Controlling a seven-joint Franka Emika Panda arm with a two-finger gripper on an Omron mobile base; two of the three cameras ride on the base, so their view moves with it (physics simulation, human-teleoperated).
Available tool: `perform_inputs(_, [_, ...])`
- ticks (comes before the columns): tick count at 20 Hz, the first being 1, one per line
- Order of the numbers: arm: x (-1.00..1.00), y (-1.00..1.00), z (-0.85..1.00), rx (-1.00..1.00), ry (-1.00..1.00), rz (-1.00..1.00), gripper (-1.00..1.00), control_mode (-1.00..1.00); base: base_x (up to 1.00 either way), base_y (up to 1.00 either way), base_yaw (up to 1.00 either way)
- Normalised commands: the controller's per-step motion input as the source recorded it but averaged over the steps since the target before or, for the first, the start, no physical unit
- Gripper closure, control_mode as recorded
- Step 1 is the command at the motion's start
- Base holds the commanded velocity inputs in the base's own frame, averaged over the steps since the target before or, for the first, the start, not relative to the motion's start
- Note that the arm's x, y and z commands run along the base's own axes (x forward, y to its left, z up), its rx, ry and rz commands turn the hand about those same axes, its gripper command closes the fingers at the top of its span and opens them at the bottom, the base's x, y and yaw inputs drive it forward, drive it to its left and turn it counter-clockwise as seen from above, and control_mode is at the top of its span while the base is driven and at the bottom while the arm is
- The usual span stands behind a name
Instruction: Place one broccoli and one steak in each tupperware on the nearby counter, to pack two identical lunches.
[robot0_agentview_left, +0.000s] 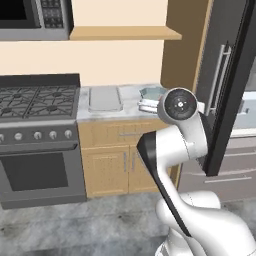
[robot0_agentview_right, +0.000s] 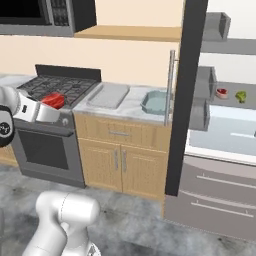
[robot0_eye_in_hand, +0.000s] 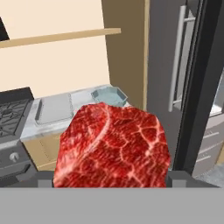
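A steak (robot0_eye_in_hand: 113, 146) is being held between widely spread jaws of the gripper (robot0_agentview_right: 52, 101), apparently for carrying to the counter (robot0_agentview_right: 132, 107). The grey tray (robot0_agentview_right: 110, 95) is lying at the counter's stove-side edge, the teal tray (robot0_agentview_right: 155, 101) at its fridge-side edge; both are being kept reachable for loading

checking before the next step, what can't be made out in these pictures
- gripper fingers: partly hidden behind the steak in the hand view.
- teal container: partly covered by the arm in the left base view.
- small red and green items in the fridge: too small to identify, right base view.
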Motion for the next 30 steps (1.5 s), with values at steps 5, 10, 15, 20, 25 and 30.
perform_inputs(5, [0.00,0.00,0.00,0.00,0.00,0.00,1.00,1.00,0.28,0.55,0.00])
perform_inputs(10, [0.00,0.00,0.00,0.00,0.00,0.00,1.00,1.00,0.38,0.47,0.00])
perform_inputs(15, [0.00,0.00,0.00,0.00,0.00,0.00,1.00,1.00,0.55,0.22,-0.03])
perform_inputs(20, [0.00,0.00,0.00,0.00,0.00,0.00,1.00,1.00,0.76,0.01,-0.05])
perform_inputs(25, [0.00,0.00,0.00,0.00,0.00,0.00,1.00,1.00,0.67,0.23,-0.07])
perform_inputs(30, [0.00,0.00,0.00,0.00,0.00,0.00,1.00,1.00,0.67,0.34,-0.07])
